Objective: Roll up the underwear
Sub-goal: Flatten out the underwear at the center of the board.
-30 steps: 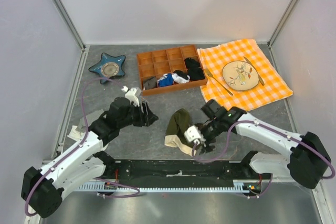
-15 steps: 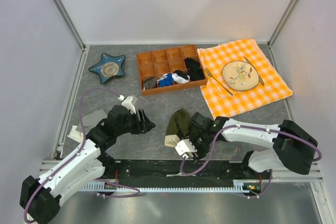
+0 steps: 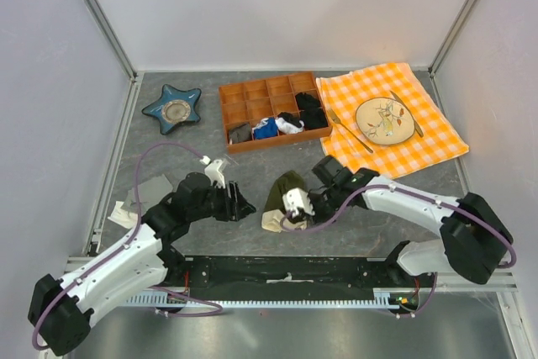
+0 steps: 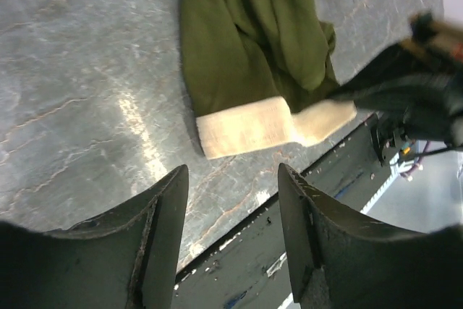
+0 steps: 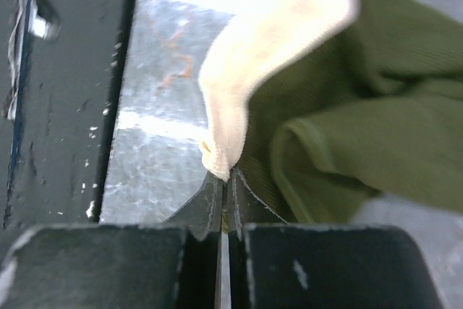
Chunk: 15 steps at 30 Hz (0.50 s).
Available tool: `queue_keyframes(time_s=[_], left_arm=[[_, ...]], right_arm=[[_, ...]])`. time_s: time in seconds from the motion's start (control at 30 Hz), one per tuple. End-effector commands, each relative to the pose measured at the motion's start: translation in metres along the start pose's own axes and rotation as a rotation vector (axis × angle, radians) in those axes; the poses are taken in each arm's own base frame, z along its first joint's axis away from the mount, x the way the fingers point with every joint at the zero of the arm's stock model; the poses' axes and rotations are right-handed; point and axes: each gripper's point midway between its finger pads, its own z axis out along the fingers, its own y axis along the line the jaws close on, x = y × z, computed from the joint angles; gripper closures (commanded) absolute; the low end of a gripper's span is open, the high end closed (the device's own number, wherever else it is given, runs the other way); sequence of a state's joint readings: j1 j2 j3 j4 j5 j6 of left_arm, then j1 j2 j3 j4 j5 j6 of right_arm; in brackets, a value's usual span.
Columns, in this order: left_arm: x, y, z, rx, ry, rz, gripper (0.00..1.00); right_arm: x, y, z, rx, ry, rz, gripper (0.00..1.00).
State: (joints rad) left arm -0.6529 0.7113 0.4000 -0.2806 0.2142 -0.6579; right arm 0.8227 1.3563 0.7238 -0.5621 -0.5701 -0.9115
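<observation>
So the underwear (image 3: 284,191) is lying on the gray table (image 3: 244,170), near-middle, on the near side of the orange tray (image 3: 252,147), with the cream waistband (image 4: 246,129) at the near end. The right gripper (image 5: 223,204) is pinched tight on one corner of that waistband. The left gripper (image 4: 233,173) is just left of the cloth with its fingers spread apart and nothing in them.

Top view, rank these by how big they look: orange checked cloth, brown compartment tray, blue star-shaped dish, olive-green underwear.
1. orange checked cloth
2. brown wooden compartment tray
3. blue star-shaped dish and olive-green cloth underwear: about alike, and the right gripper covers part of it, so unranked.
</observation>
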Motion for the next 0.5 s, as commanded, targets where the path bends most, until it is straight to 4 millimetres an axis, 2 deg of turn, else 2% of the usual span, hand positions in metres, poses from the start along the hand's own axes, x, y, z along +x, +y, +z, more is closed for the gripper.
queue_keyframes(time_s=[0.0,0.17,0.37,0.47], left_arm=[[0.01,-0.027,0.006,0.116,0.038,0.061,0.42],[0.025,-0.038,0.017,0.108,0.079,0.1,0.41],[0.031,-0.043,0.031,0.076,0.078,0.107,0.39],[0.037,-0.036,0.04,0.034,0.105,0.128,0.38]], right_arm=[[-0.048,-0.022,-0.041,0.042,-0.251,0.114,1.0],[-0.062,-0.044,-0.059,0.071,-0.369,0.269,1.0],[-0.054,-0.051,-0.057,0.092,-0.343,0.294,1.0],[-0.051,-0.058,-0.06,0.125,-0.329,0.308,1.0]])
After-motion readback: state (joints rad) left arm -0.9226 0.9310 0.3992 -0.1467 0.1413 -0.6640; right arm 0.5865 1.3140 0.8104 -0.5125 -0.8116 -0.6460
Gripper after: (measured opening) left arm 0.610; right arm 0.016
